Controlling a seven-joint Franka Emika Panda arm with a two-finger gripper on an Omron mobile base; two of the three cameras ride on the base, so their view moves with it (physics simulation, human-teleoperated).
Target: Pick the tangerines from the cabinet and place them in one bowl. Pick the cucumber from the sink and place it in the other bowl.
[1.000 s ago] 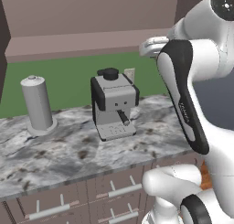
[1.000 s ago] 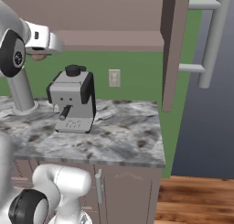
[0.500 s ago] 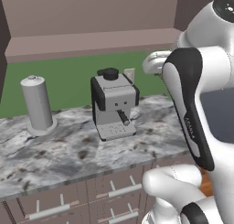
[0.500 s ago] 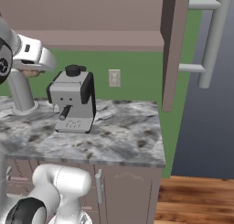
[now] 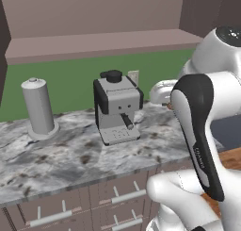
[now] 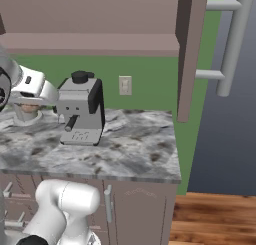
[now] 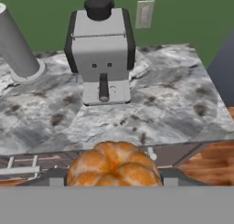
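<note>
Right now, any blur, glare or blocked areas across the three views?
Hand view: soft overall, bread roll fills the lower centre. Left base view: sharp, flat lighting, arm hides the right of the counter. Right base view: no glare, faint shadow under the coffee machine.

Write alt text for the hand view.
A golden-brown bread roll sits held in the gripper at the bottom, above a marble counter. Beyond it stand a grey coffee machine and a grey canister against a green wall.
</note>
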